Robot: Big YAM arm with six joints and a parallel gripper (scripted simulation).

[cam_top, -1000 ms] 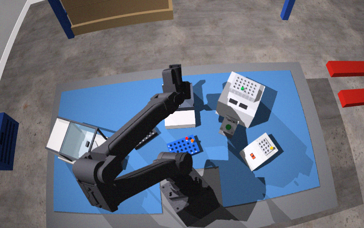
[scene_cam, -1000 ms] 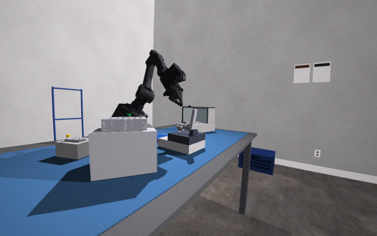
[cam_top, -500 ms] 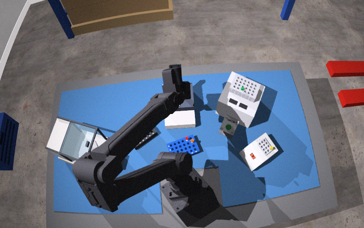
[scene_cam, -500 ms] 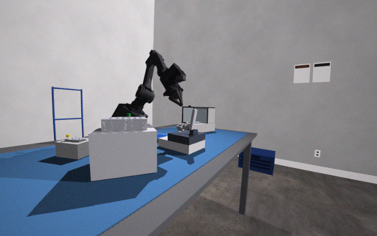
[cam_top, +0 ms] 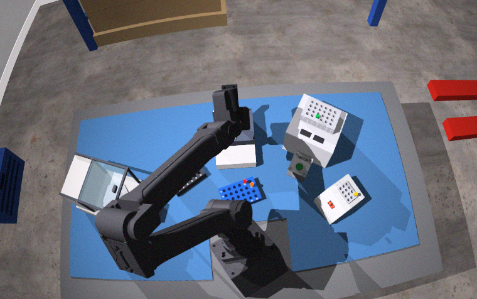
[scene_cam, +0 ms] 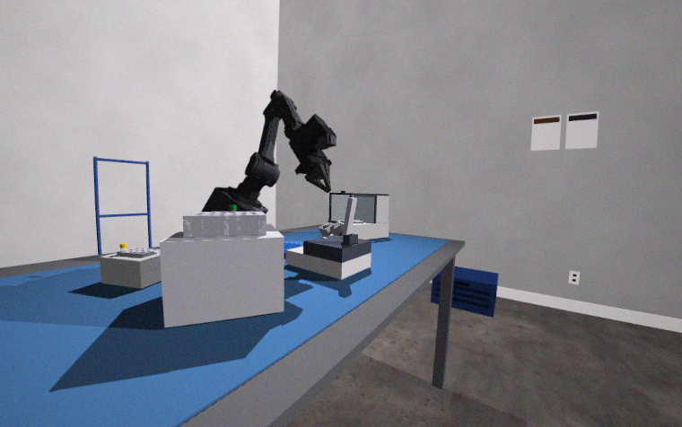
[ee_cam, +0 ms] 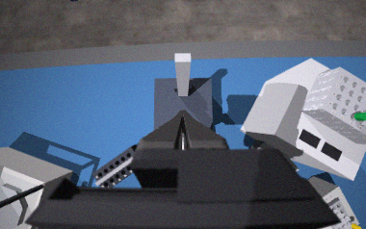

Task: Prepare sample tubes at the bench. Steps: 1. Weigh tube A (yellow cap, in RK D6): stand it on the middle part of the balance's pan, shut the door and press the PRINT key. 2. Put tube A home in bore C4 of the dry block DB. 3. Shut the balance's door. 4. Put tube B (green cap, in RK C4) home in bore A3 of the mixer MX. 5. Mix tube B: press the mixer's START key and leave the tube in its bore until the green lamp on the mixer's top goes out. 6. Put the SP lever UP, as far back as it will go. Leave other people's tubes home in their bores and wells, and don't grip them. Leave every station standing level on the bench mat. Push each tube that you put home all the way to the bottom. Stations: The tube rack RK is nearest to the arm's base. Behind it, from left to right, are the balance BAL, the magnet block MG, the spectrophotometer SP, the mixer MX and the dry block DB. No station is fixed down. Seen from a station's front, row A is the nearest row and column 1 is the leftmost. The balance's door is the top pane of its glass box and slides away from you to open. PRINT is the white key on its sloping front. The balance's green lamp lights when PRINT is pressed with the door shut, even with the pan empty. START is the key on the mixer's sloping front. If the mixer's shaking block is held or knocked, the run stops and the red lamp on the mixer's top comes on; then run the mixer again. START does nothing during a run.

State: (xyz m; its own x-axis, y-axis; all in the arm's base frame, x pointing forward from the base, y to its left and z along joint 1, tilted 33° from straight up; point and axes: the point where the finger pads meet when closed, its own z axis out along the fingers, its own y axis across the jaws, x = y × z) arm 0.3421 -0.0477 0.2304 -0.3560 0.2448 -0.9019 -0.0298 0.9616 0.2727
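Mixer holds the green-capped tube; dry block holds the yellow-capped tube. Gripper, fingers pressed together on nothing, hangs above the lever.

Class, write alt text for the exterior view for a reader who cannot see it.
A black robot arm holds its shut, empty gripper above the spectrophotometer's raised white lever. In front stands the mixer with a green-capped tube, all on a blue bench mat.
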